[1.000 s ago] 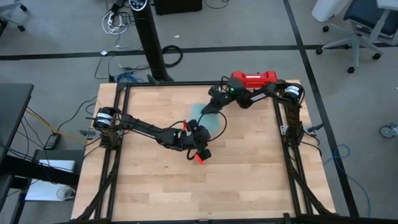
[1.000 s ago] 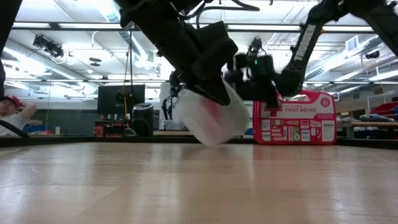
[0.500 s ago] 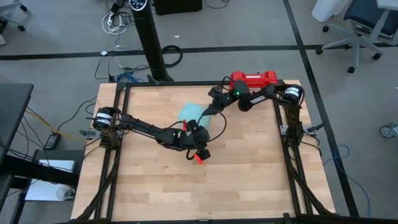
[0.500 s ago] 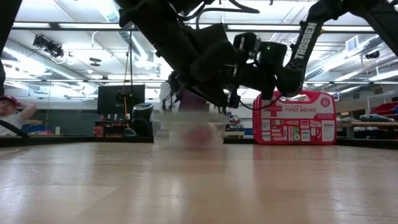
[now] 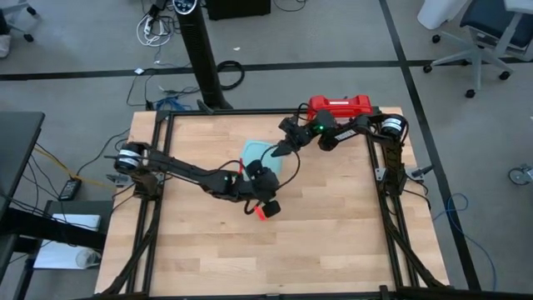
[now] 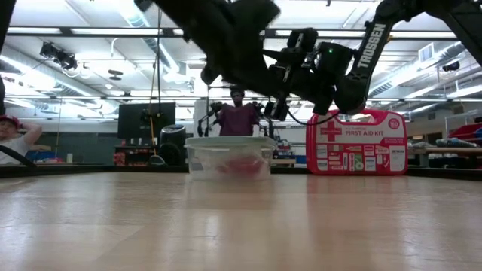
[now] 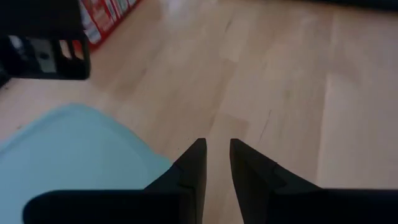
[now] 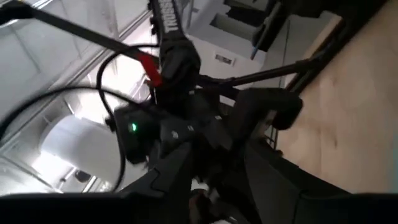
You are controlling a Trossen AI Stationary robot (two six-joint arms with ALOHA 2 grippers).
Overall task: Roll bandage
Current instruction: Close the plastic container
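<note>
Bandage (image 6: 239,165) red, lying inside tub (image 6: 230,156) on surface (image 5: 333,233), mid-back, near red case (image 6: 357,142). L gripper (image 7: 216,163) above tub edge, fingers narrow, empty. R gripper (image 5: 277,153) over tub; fingers: can't tell.

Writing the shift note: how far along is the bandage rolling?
Something red, likely the bandage, lies inside the container standing on the table. In hand: right pincer well above it; left pincer holds nothing. Left: perhaps just withdrawing; whether it is rolled cannot be seen.
</note>
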